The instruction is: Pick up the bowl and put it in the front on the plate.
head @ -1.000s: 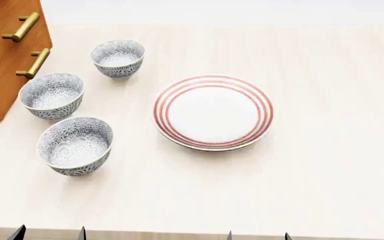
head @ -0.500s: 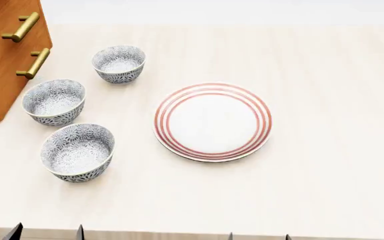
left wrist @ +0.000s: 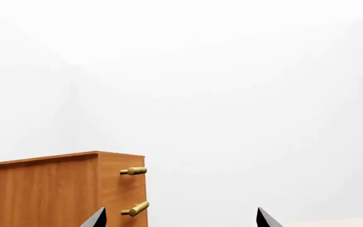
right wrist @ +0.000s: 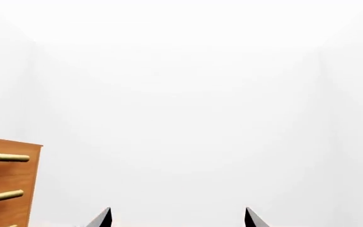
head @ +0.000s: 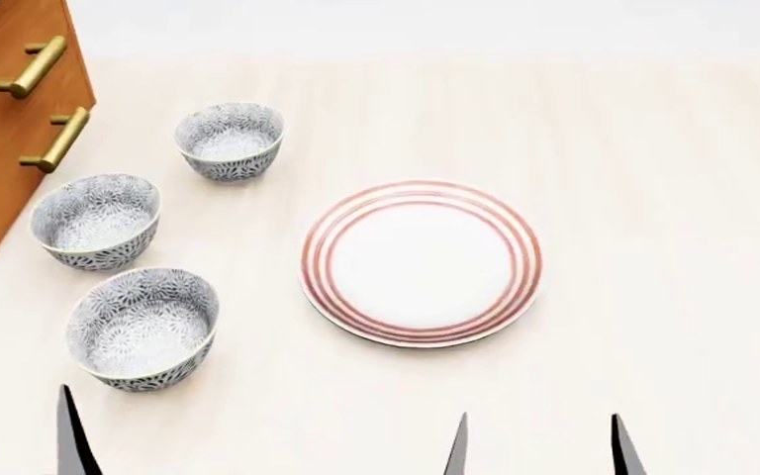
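Fingertips risen into head view | right gripper (head: 538, 445) spread wide, empty | left gripper (left wrist: 180, 218) apparently likewise | front bowl (head: 142, 328) at plate's (head: 420, 262) 8 o'clock, untouched

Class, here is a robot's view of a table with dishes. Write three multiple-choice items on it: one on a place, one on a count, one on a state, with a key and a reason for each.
1. Seen from the head camera, where do the bowls stand relative to the plate?
A. to its left
B. to its right
C. stacked on it

2. How many bowls are on the table?
A. two
B. three
C. four

3. What is on the plate?
A. a bowl
B. a spoon
C. nothing

Key:
1 A: the front bowl, middle bowl and far bowl line up between the wooden cabinet and the plate.
2 B: three patterned bowls show.
3 C: its white centre is bare.
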Motion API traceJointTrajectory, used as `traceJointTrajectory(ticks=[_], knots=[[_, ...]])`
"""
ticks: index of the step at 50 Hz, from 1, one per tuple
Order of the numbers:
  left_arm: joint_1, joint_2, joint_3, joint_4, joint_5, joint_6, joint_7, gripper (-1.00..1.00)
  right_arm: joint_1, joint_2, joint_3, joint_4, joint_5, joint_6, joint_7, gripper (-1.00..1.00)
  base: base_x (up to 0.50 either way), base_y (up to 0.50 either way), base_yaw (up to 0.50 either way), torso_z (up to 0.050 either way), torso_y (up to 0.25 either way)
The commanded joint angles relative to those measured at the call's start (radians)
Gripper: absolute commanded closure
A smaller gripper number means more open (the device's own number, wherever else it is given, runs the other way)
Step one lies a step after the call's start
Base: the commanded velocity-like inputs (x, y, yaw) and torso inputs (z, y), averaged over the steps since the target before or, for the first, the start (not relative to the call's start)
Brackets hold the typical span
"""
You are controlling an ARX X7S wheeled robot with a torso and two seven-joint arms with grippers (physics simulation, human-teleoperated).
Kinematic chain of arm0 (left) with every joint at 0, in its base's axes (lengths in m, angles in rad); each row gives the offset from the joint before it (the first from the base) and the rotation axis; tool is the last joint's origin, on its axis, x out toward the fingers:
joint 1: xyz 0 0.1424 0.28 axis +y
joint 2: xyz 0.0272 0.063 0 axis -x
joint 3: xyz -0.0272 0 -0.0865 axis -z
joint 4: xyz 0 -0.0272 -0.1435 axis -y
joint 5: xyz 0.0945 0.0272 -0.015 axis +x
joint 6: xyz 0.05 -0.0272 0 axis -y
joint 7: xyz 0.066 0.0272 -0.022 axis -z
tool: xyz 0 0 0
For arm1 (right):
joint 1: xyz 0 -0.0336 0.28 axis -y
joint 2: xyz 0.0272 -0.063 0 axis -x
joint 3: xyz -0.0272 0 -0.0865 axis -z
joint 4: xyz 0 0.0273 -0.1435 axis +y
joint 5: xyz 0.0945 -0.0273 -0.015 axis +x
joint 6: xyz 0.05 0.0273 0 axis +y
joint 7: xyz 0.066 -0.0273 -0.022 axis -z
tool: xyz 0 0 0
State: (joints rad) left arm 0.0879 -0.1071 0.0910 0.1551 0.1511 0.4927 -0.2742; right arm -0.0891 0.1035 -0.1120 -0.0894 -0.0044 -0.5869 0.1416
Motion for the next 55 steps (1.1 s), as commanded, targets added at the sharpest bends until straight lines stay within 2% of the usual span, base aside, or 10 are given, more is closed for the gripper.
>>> traceJointTrajectory(ticks=[1, 49, 55], knots=[[0.004, -0.004, 0.002, 0.003, 0.042, 0.056, -0.02, -1.0, -0.009, 0.008, -0.007, -0.002, -0.014, -0.089, -0.005, -1.0, 0.5, 0.0, 0.0, 0.0, 0.0], [0.001, -0.044, 0.053, 0.002, 0.045, 0.025, -0.073, -1.0, 0.0, 0.05, -0.057, 0.001, 0.003, -0.052, 0.041, -1.0, 0.5, 0.0, 0.0, 0.0, 0.0], [0.001, -0.049, 0.057, 0.002, 0.043, 0.024, -0.078, -1.0, 0.005, 0.053, -0.061, 0.001, 0.012, -0.045, 0.046, -1.0, 0.13, 0.0, 0.0, 0.0, 0.0]])
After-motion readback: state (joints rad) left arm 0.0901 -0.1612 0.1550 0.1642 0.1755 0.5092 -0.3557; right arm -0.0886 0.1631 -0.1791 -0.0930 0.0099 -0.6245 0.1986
